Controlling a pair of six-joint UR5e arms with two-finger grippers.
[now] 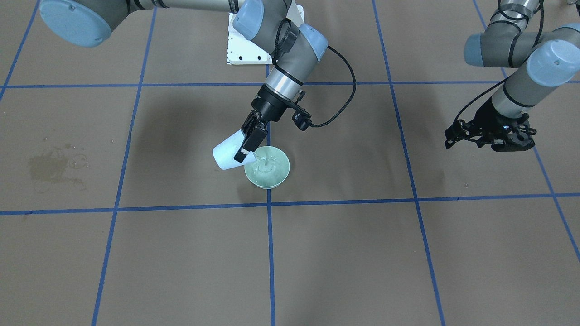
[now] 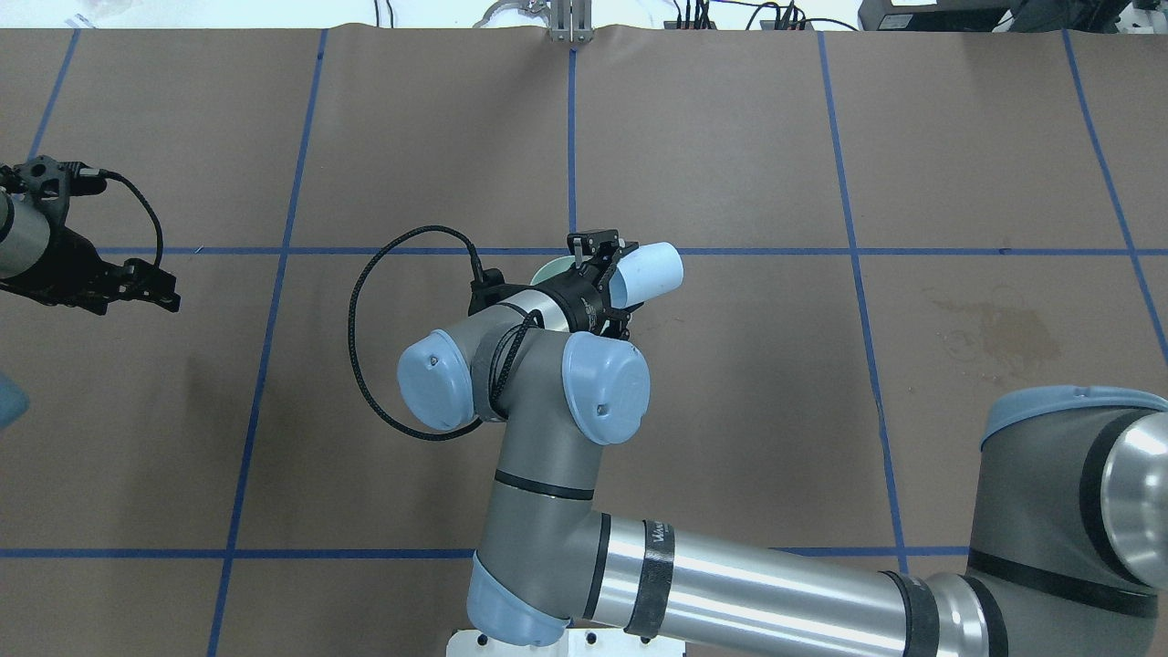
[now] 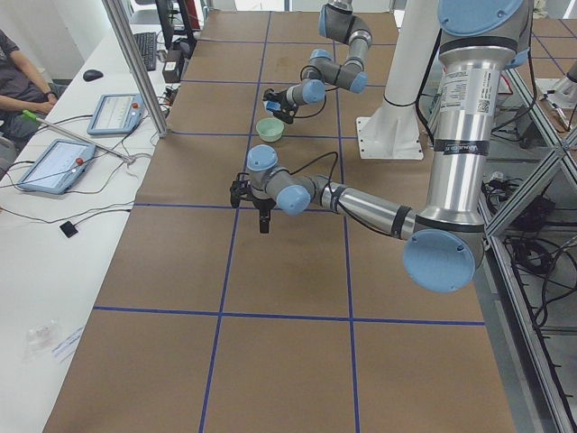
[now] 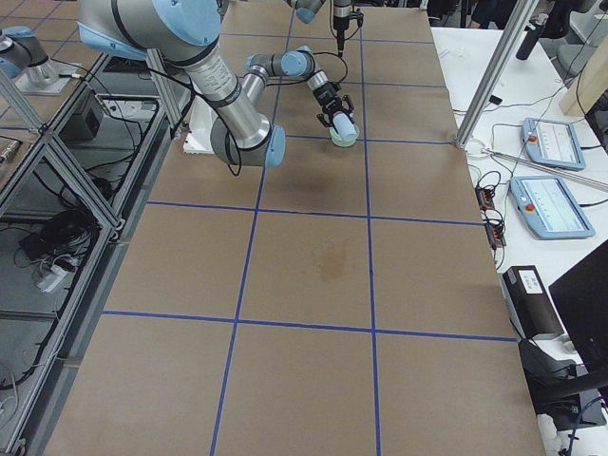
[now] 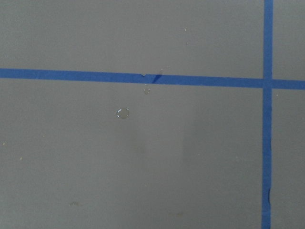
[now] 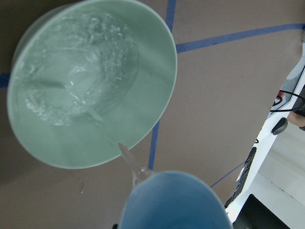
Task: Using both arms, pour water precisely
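Note:
My right gripper (image 1: pixel 248 142) is shut on a pale blue cup (image 1: pixel 225 156) and holds it tipped over the rim of a pale green bowl (image 1: pixel 283 170). A thin clear stream of water (image 6: pixel 127 156) runs from the cup's lip (image 6: pixel 171 200) into the bowl (image 6: pixel 162 95). The water in the bowl (image 6: pixel 76 81) is rippled and glinting. In the overhead view the cup (image 2: pixel 650 272) lies sideways and the bowl (image 2: pixel 550 269) is mostly hidden by the wrist. My left gripper (image 1: pixel 451 136) hangs open and empty far to the side, and it also shows in the overhead view (image 2: pixel 162 287).
A dried water stain (image 1: pixel 54 165) marks the brown table on my right side. A small droplet (image 5: pixel 123 113) lies near a blue tape line under the left wrist. The white pedestal base (image 1: pixel 240 45) stands behind the bowl. Blue tape lines grid the table.

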